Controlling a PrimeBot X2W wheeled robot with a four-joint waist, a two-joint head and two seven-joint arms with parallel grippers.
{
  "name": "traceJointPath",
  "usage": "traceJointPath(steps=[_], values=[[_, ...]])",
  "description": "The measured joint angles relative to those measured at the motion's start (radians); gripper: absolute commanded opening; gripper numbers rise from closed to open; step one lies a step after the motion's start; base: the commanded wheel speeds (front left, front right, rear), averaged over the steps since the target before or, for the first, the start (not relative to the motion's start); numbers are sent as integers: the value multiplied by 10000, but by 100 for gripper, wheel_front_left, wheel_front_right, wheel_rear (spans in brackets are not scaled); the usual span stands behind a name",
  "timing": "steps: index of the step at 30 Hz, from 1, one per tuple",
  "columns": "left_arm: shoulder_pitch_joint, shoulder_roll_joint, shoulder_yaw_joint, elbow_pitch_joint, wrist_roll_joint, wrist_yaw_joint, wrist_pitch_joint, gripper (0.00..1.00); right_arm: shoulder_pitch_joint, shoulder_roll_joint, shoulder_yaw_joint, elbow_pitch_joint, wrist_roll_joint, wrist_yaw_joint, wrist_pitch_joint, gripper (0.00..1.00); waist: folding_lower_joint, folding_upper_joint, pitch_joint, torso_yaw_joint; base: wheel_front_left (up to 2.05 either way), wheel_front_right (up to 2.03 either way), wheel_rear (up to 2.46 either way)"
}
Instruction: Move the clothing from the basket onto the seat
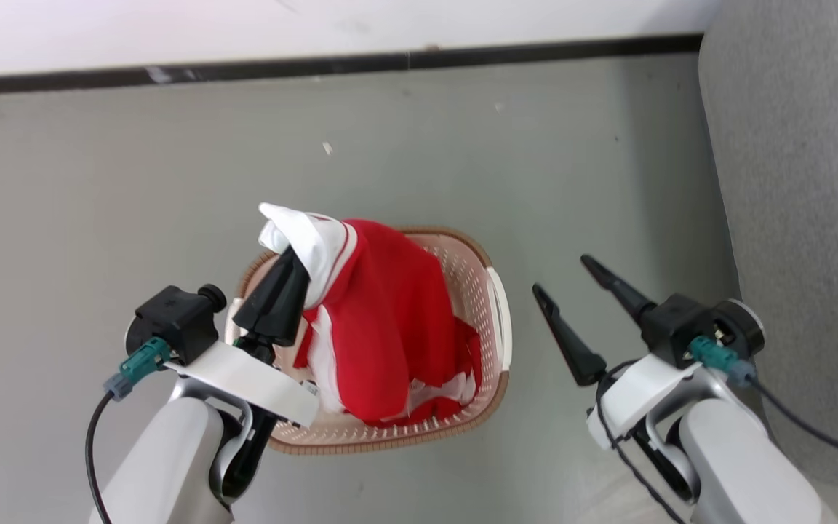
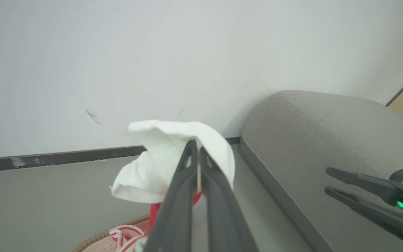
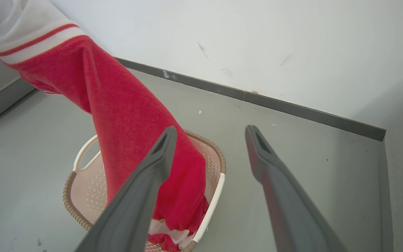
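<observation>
Red clothing point(image 1: 382, 320) hangs stretched up out of the basket point(image 1: 471, 287), its white end clamped tight in the left gripper point(image 1: 292, 256); right gripper point(image 1: 560, 274) hovers spread wide beside the basket, grey seat point(image 1: 790, 182) off to its right.

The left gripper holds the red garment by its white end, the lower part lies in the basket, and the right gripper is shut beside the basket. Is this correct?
No: the right gripper is open, fingers spread apart, as the right wrist view shows. The rest stands: the left gripper holds the red garment by its white end, its lower part in the basket.
</observation>
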Motion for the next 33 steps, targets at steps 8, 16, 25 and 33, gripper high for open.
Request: traceJointPath(steps=[8,16,25,33], values=[[277,456,-420,-1103,-230,0,606,0,67,-347,930,-27,-15,0,0,100,0,0,-1028,275,0,0,0],[445,809,-585,-1870,-535,0,1383,0,53,-395,2077,-326,-10,0,-2,100,-1,0,-1926,443,0,0,0],[603,903,-1081,-2872,-825,0,2282,0,-44,-477,3262,-382,186,0,-2,100,0,0,-2738,567,0,0,0],[684,1099,-1164,-3570,-1212,0,3010,0,-515,-905,3843,-433,433,0,-2,100,0,0,-3278,683,0,0,0]])
